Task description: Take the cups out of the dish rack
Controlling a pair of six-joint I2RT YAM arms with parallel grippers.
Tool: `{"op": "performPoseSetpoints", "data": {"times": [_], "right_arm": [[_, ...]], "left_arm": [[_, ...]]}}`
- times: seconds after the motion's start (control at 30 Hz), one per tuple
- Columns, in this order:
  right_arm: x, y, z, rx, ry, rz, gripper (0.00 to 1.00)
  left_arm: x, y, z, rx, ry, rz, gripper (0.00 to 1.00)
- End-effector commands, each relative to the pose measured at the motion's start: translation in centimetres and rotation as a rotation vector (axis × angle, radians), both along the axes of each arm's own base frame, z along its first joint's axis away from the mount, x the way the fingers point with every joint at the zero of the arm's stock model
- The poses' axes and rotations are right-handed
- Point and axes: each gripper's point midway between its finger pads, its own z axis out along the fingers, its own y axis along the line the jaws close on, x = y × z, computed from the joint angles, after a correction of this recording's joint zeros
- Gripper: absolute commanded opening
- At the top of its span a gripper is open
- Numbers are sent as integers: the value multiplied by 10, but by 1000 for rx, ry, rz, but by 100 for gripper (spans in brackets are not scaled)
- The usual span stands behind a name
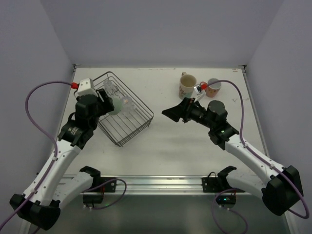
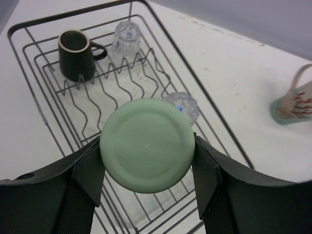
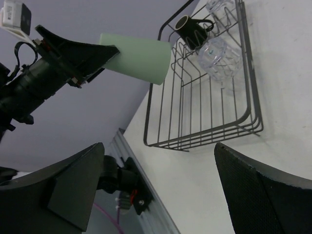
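Note:
My left gripper (image 1: 111, 104) is shut on the pale green cup (image 1: 117, 105), which it holds above the black wire dish rack (image 1: 131, 134). In the left wrist view the cup's round base (image 2: 146, 131) sits squeezed between both fingers (image 2: 90, 168). A dark brown mug (image 2: 77, 54) and two clear glasses (image 2: 127, 36) (image 2: 184, 106) remain inside the rack (image 2: 206, 97). On the table at the back right stand the cream patterned mug (image 1: 186, 86) and the salmon-pink mug (image 1: 213, 88). My right gripper (image 1: 170, 113) hangs open and empty in mid-table, facing the rack (image 3: 209, 134) and the lifted cup (image 3: 139, 58).
Grey walls close in the white table at the back and both sides. A metal rail (image 1: 156, 183) with the arm bases runs along the near edge. Purple cables (image 1: 36, 92) loop beside each arm.

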Motion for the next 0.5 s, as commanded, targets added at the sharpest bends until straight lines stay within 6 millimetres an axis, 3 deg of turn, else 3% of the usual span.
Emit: {"op": "performPoseSetpoints", "data": {"times": [0.0, 0.17, 0.3, 0.33, 0.37, 0.47], "right_arm": [[-4, 12, 49, 237, -30, 53, 97], [-4, 22, 68, 298, 2, 97, 96], [-3, 25, 59, 310, 3, 86, 96], [-4, 28, 54, 307, 15, 105, 96], [-6, 30, 53, 316, 21, 122, 95], [-17, 36, 57, 350, 0, 188, 94]], "left_arm": [[-8, -25, 38, -123, -73, -130, 33], [-18, -63, 58, -291, -126, -299, 30], [-29, -104, 80, -454, -196, -509, 29], [-31, -112, 77, -506, -188, -537, 29], [-30, -120, 91, -542, -240, -586, 28], [-37, -142, 93, -645, -227, -700, 28]]}}
